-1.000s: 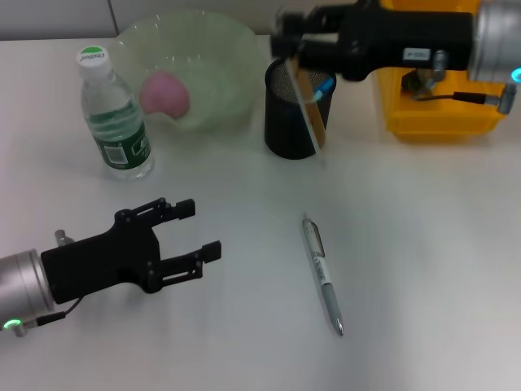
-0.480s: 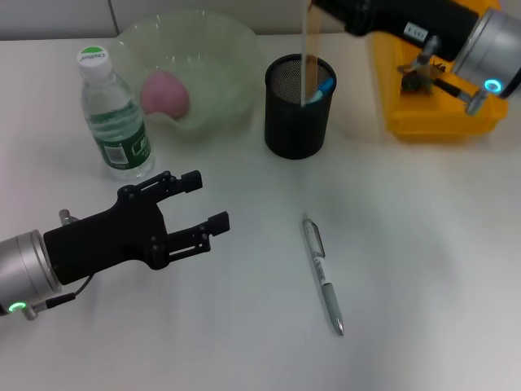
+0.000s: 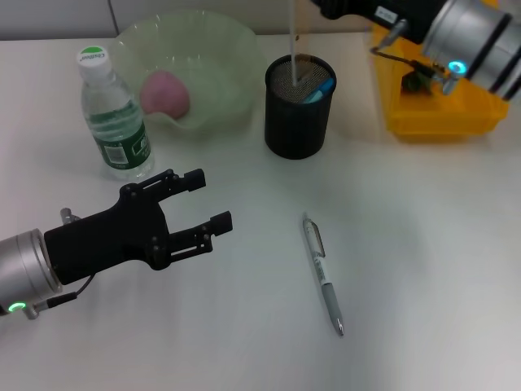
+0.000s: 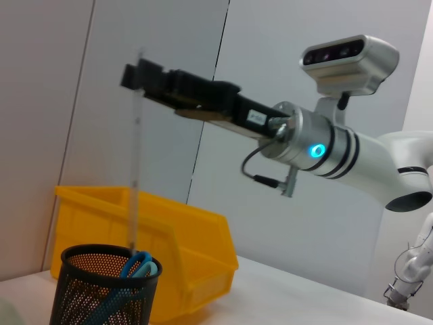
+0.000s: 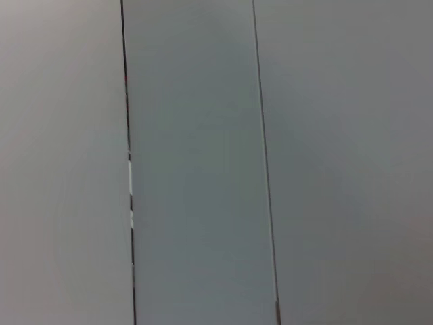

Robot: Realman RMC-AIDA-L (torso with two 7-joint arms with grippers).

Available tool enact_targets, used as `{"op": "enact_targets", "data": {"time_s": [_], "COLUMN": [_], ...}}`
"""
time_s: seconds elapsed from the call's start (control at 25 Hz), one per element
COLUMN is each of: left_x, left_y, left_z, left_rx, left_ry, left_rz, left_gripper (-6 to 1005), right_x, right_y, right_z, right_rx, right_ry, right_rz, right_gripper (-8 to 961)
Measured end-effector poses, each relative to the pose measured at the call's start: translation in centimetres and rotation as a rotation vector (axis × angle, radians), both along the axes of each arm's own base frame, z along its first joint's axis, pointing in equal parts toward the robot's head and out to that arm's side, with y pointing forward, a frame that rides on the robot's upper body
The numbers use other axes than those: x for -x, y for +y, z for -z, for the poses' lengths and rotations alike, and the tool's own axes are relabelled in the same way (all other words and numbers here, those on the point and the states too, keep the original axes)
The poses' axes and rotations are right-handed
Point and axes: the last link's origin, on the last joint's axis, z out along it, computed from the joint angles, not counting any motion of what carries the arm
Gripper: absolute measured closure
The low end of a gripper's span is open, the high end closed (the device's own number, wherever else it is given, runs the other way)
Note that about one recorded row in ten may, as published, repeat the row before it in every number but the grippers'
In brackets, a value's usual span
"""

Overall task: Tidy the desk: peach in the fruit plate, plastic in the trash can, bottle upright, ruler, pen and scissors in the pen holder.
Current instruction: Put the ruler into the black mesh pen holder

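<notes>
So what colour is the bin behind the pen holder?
Yellow. The bin shows best in the left wrist view, behind the black mesh pen holder.

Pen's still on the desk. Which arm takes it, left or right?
Likely left. The left claw is open and low over the desk, with the pen lying nearby. The right claw is high above the pen holder, busy holding the ruler upright with its lower end just above the opening.

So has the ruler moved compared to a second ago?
Yes. The ruler, held by the right gripper, has swung from leaning across the pen holder's front rim to standing upright, its lower end just above the holder.
</notes>
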Motion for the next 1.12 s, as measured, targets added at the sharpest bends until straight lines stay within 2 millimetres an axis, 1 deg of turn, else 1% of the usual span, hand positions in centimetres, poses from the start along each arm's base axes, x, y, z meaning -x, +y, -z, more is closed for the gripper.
{"op": "enact_targets", "data": {"time_s": [0.08,0.24,0.4,1.04,1.12], "left_x": [-0.1,-0.3,-0.3,-0.3,-0.2], "left_y": [-0.1,-0.1,-0.1,0.0,0.0], "left_z": [0.0,-0.2,-0.2,-0.3,-0.3], "left_rx": [0.004,0.006,0.004,0.018,0.017], "left_ry": [-0.007,-0.022,-0.024,-0.035,-0.034], "left_rz": [0.003,0.009,0.009,-0.009,-0.010], "left_gripper": [202,202,202,202,202], "right_x": [0.4,0.4,0.3,-0.3,-0.2], "right_y": [0.6,1.0,1.0,1.0,0.9], "right_z": [1.1,2.3,2.5,2.4,2.3], "right_rx": [-0.012,-0.017,-0.017,0.017,0.021], "right_ry": [-0.047,-0.103,-0.118,-0.078,-0.073], "right_rz": [0.013,0.034,0.037,0.092,0.091], "right_gripper": [508,495,483,432,395]}}
